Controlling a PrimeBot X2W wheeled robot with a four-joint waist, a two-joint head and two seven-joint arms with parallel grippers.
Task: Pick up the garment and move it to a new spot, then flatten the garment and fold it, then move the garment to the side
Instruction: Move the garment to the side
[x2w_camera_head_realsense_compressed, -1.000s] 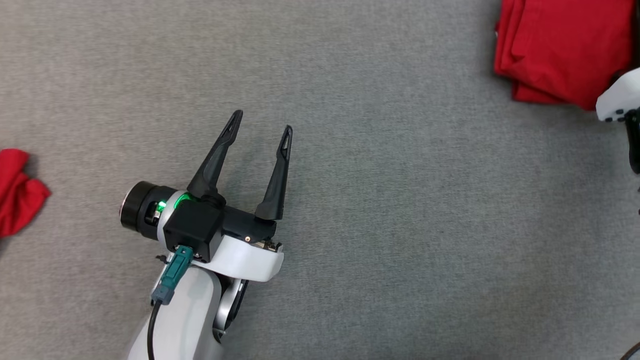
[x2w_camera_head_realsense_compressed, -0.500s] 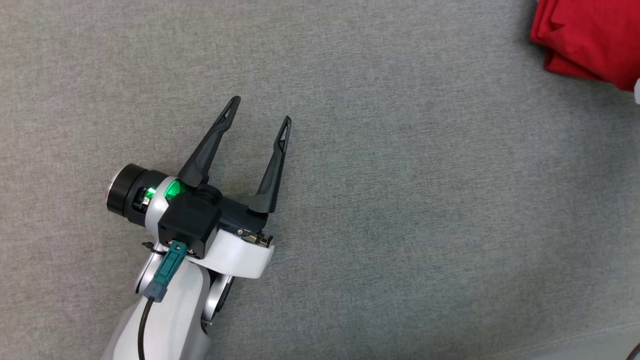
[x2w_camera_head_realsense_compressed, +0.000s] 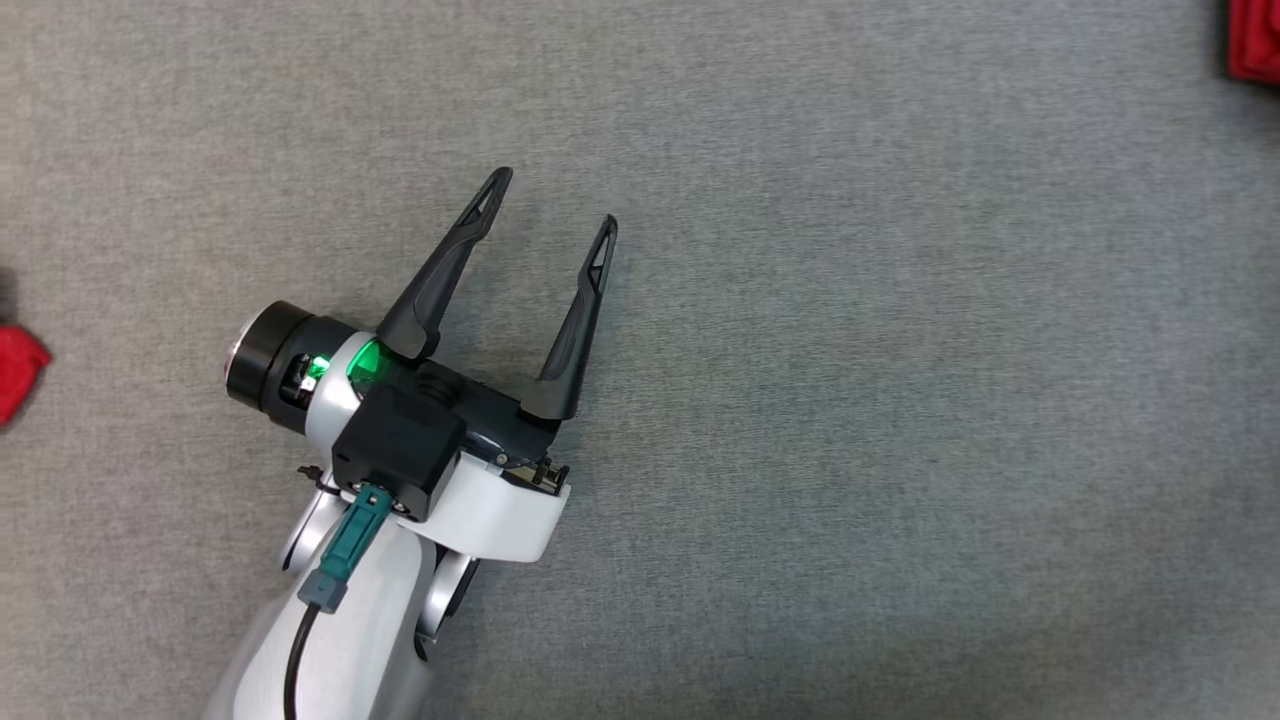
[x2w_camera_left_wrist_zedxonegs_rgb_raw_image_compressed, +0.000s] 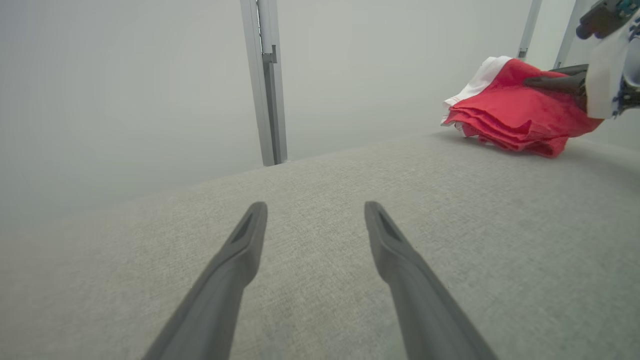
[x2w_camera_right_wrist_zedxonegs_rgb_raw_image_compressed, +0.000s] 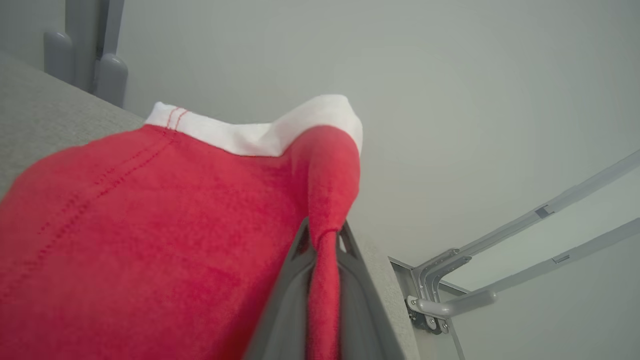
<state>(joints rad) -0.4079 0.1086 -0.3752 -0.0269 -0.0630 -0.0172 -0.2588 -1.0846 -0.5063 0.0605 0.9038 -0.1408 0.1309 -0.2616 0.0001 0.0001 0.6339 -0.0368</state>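
The garment is a folded red piece with white trim, lying at the far right of the grey cloth-covered surface. In the head view, just a corner of the garment shows at the top right edge. My right gripper is shut on a red fold of the garment; in the left wrist view the right gripper lies on top of the pile. My left gripper hovers open over bare surface at the centre left, and the left gripper has nothing between its fingers.
A small crumpled red cloth lies at the left edge of the head view. Grey metal frame posts stand behind the surface's far edge, and frame bars stand by its corner near the garment.
The garment has gone right and up to the head view's corner, and the right forearm has left that view. The camera shifted. My left gripper moved slightly up and right, still open.
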